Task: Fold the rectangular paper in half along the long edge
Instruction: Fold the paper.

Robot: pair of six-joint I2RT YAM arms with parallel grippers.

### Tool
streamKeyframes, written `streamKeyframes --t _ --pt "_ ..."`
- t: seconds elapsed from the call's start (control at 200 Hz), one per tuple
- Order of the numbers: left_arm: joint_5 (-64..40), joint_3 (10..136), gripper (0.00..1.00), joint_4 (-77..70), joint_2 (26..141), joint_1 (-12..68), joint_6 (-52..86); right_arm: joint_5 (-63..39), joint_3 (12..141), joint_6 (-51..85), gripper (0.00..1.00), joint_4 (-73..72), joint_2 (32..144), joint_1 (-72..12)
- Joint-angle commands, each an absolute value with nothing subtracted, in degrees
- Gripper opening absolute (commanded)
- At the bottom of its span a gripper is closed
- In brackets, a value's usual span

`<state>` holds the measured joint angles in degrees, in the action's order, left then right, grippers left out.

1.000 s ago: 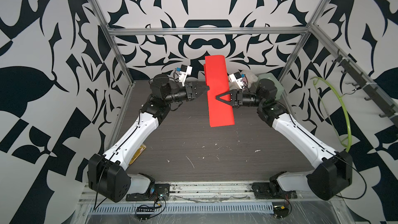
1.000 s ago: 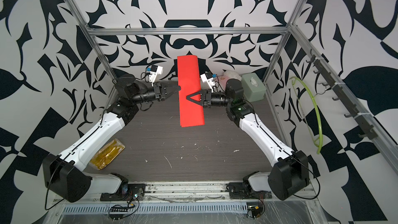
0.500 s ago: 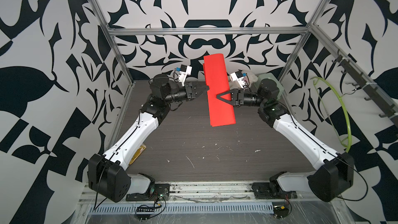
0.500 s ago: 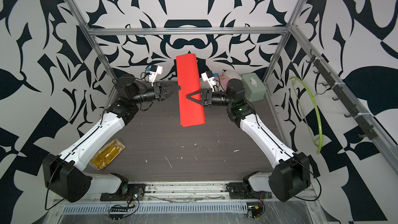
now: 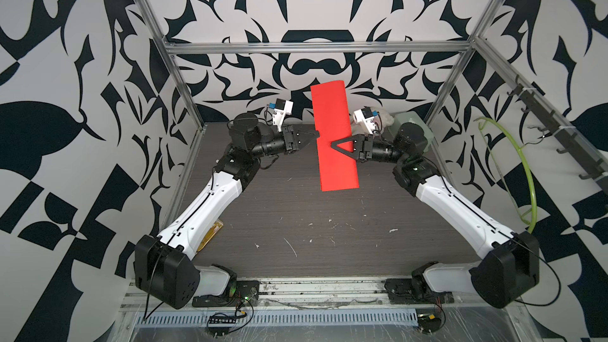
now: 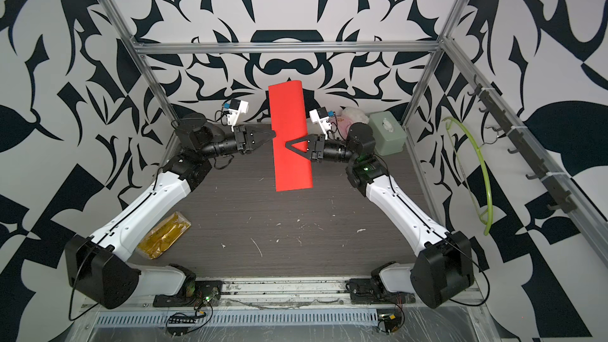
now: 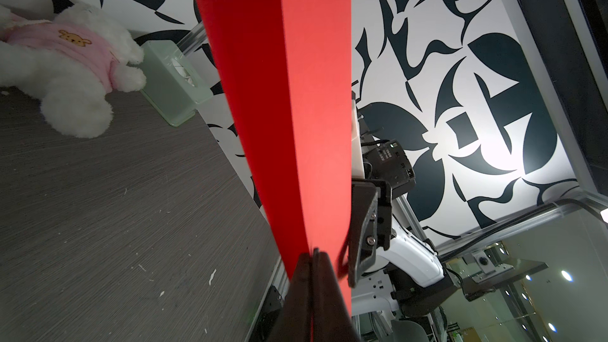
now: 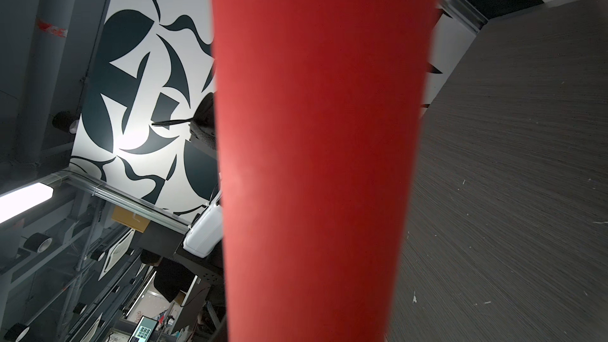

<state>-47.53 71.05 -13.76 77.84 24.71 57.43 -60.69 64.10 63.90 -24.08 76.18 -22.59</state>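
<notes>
From high at the front, in both top views: facing down and toward the back wall [image 5: 230, 70], far enough off to take in the whole table [image 5: 329, 241] and the red paper [image 5: 334, 133] above it; nearly the same scene twice, shifted slightly sideways. From the left wrist: very near, out past the left gripper [image 7: 312, 253] along the paper, toward the plush bear [image 7: 65, 60] and green box [image 7: 171, 83]. From the right wrist: pressed close against the paper, table alongside. Shared by both wrist views: paper and table.

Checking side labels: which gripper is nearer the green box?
Right. The right gripper reaches over the paper from the side facing the box. The left gripper, jaws shut on the paper's opposite edge, is farther away, across the sheet.
</notes>
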Motion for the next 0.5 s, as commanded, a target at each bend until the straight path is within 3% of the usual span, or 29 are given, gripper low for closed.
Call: streamKeyframes --t 0.0,0.285,0.495 --pt "-47.4 71.7 0.13 -13.7 76.8 24.3 56.8 -60.9 64.4 63.5 0.29 -27.1 75.1 -22.9" --pt "-47.1 72.3 0.38 -13.5 76.2 23.9 56.6 -62.7 64.4 62.8 0.28 -26.1 74.4 -22.9" --pt "-47.0 72.3 0.42 -12.8 75.7 23.3 56.2 -64.8 64.3 64.0 0.29 -27.8 74.3 -23.0"
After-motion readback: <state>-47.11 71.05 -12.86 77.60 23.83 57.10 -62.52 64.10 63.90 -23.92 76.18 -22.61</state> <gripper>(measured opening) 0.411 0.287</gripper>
